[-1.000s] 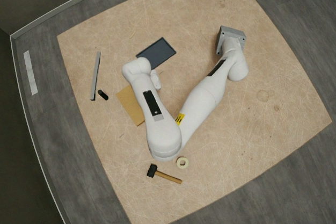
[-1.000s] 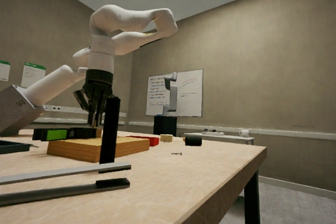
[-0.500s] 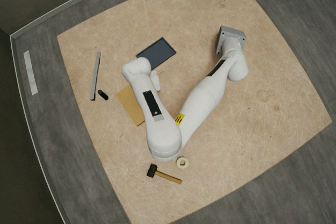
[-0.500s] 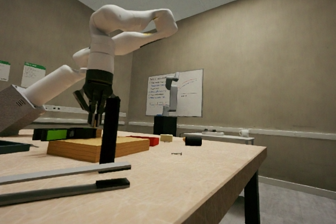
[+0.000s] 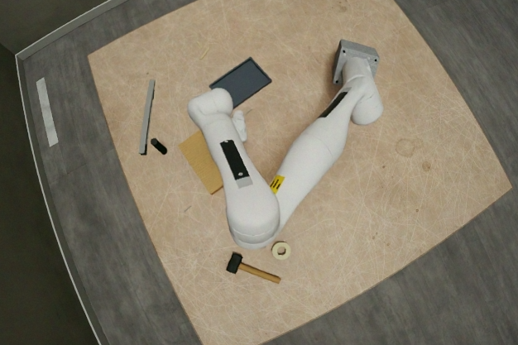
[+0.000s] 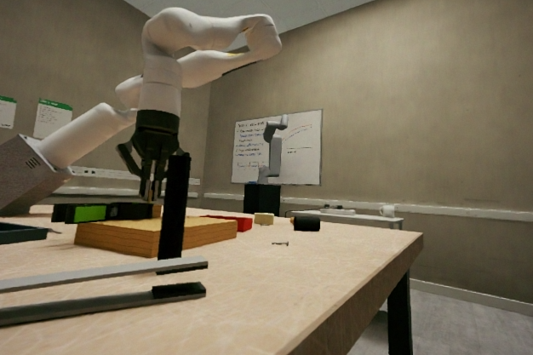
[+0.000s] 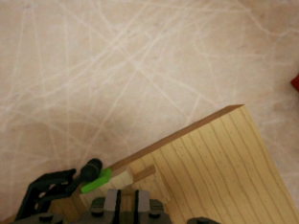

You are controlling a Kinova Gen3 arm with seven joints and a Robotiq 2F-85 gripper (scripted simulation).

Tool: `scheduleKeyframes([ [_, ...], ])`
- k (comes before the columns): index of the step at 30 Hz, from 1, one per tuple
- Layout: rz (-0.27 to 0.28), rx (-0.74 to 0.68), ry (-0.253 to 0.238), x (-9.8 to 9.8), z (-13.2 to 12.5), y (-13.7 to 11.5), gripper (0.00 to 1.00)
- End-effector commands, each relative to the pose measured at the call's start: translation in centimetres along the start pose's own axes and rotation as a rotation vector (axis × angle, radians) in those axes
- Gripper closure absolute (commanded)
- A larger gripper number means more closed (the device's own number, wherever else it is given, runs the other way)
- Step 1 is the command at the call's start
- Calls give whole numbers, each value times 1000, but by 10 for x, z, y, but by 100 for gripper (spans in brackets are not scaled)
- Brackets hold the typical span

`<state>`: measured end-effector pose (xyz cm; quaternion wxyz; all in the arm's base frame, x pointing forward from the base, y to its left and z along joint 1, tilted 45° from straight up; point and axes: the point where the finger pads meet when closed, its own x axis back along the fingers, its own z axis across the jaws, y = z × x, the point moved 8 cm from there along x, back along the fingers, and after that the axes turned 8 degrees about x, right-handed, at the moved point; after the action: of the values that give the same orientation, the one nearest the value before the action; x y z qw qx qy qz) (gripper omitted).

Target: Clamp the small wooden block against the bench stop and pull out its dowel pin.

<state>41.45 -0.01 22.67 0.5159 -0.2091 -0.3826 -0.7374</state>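
Observation:
My gripper (image 6: 150,195) (image 7: 127,208) is over the bench board (image 5: 197,159) (image 6: 113,239) (image 7: 225,160), fingers down and nearly together. A thin tan dowel pin (image 6: 150,196) shows between the fingertips. The black and green spring clamp (image 6: 89,213) (image 7: 97,181) lies at the board's edge. In the wrist view its green part touches a pale wooden piece (image 7: 124,178), and another wooden piece (image 7: 155,186) lies beside that. These look like the stop and the block; which is which is unclear. The fingers hide the hole and whether the pin's lower end is in it.
A dark tray (image 5: 247,81) (image 6: 21,233) is beside the board. An upright black cylinder (image 5: 159,146) (image 6: 174,204) and a grey bar (image 5: 146,119) (image 6: 103,273) stand near it. A mallet (image 5: 259,272) (image 6: 306,223), a tape roll (image 5: 275,251) and a red object (image 6: 244,224) (image 7: 296,83) lie farther off.

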Motion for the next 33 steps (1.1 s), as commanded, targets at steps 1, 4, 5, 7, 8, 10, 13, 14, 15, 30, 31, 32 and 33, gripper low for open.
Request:
scheduleKeyframes([
  [1, -3, -14, 0, 1, 0, 1, 90],
  [4, -3, -20, 0, 1, 0, 1, 90],
  [5, -3, -27, 0, 1, 0, 1, 90],
  [7, -3, -40, 0, 1, 0, 1, 90],
  [8, -3, -46, 0, 1, 0, 1, 90],
  [10, -3, -59, 0, 1, 0, 1, 90],
  [13, -3, -78, 0, 1, 0, 1, 90],
  [14, -3, -85, 0, 1, 0, 1, 90],
  [15, -3, -91, 0, 1, 0, 1, 90],
  [30, -3, -177, 0, 1, 0, 1, 90],
  [31, -3, -183, 0, 1, 0, 1, 90],
  [32, -3, -178, 0, 2, 0, 1, 90],
  [33, -3, -171, 0, 2, 0, 1, 90],
])
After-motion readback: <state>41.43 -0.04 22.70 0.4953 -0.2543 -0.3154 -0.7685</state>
